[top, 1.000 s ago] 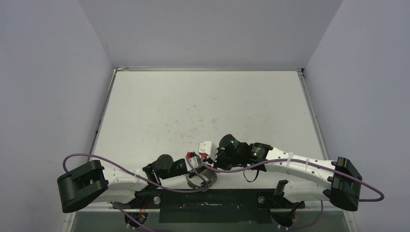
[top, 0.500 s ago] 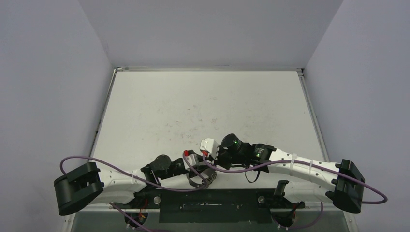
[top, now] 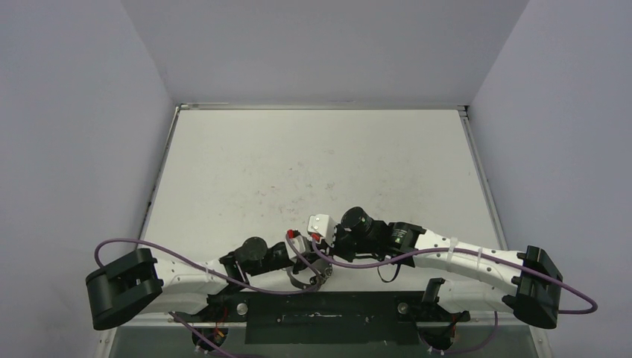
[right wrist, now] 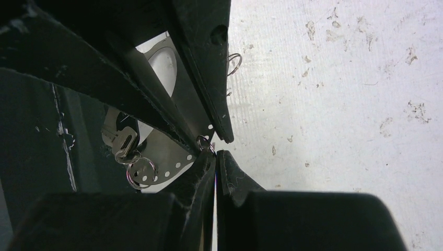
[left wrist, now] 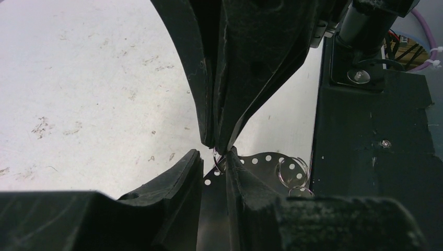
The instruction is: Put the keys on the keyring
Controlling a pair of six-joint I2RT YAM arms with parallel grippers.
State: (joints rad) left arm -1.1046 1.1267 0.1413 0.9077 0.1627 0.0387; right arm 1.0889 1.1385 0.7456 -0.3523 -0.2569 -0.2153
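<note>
A small ring (left wrist: 218, 159) is pinched between the right gripper's closed fingers (right wrist: 201, 162); the key (right wrist: 124, 141) is not yet threaded.

Lab test cell, plain grey walls (top: 89, 112), scuffed white table (top: 313, 164)

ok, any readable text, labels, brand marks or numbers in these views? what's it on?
None readable in any view.
The perforated metal strap by the small silver rings shows only punched holes, no print.
The key is too small and shadowed to tell any stamping.
The black base plate shows screws only.
The table carries scuff marks, not writing.
</note>
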